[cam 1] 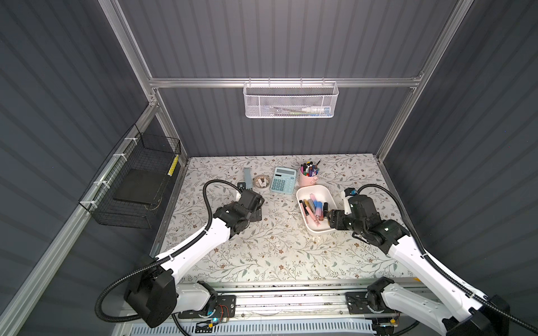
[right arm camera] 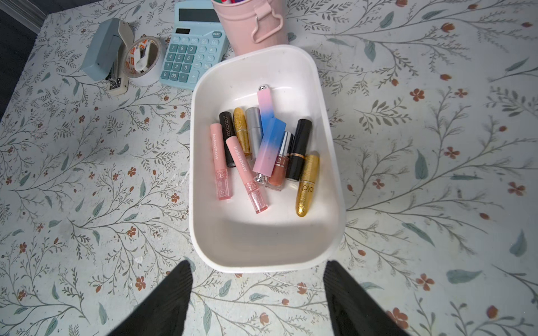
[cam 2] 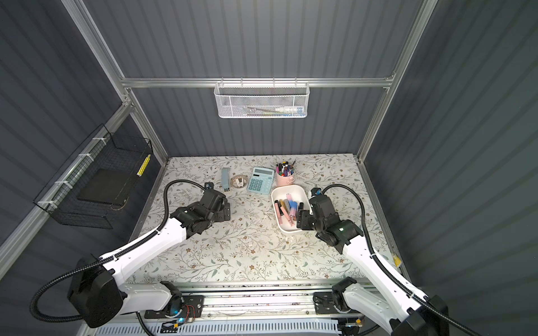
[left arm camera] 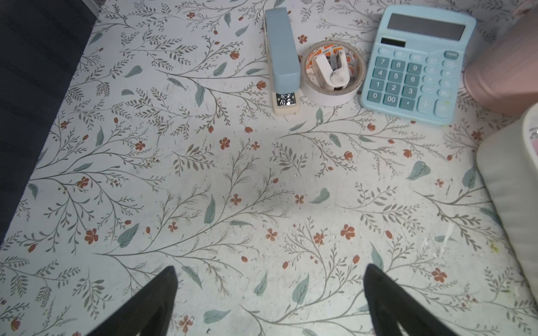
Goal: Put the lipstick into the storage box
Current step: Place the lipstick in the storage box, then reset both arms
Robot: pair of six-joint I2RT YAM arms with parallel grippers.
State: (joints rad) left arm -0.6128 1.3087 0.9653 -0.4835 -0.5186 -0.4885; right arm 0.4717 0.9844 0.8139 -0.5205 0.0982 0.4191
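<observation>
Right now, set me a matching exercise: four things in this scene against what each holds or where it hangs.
Things:
1. storage box
2. pen cup
3. tape roll
4. mesh basket

States:
A. hangs from the back rail
B. holds lipsticks
C. rings a small white tool
D. pink, full of markers

Pairs: 1-B; 2-D; 3-C; 4-A

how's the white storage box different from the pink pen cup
The storage box is white, shallow and rounded-rectangular; the pen cup is pink, tall and round. The storage box holds lipsticks lying flat; the pen cup holds pens upright. Both are open-topped, on the floral table.
</observation>
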